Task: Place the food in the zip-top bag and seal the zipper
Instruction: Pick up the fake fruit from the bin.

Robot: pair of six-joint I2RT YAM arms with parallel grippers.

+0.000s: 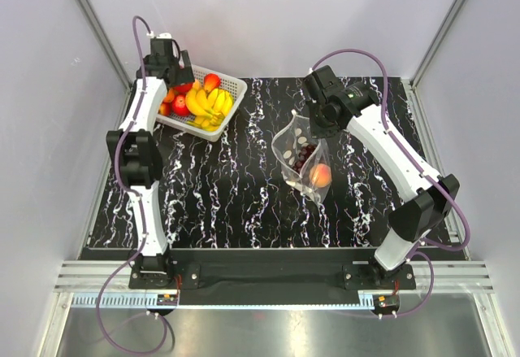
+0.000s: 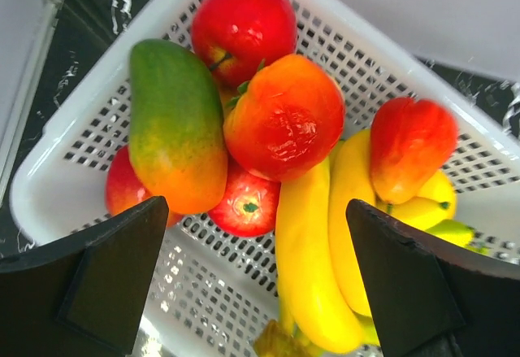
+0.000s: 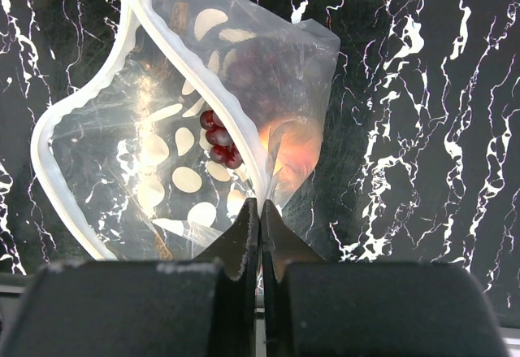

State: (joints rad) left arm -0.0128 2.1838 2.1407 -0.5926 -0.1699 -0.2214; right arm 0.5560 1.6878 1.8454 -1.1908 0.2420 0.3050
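While the grape bunch [image 3: 221, 141] and peach [image 1: 320, 175] already sat inside the zip-top bag [image 1: 294, 147], its rim clamped by the right gripper [image 3: 260, 228], the left gripper [image 2: 256, 211] hung spread above fruit [image 2: 284, 117] in the white basket [image 2: 487, 170]; the zipper [image 3: 47, 121] gaped unsealed.

One white lattice basket [image 2: 49, 186] holds one green-and-orange mango [image 2: 175, 129], three round red apples [image 2: 244, 19], one of them half hidden, one big orange-red fruit [image 2: 284, 117], one red heart-shaped fruit [image 2: 410, 141] and one yellow banana bunch [image 2: 309, 267] with at least three bananas showing. One dotted zip-top bag [image 3: 276, 64] holds two pieces of food: one dark purple grape bunch [image 3: 221, 141] and one pink-yellow peach [image 3: 292, 150]. Two robot arms, a left arm [image 1: 138, 154] and a right arm [image 1: 398, 154], stand over one black marbled desk [image 1: 244, 194].
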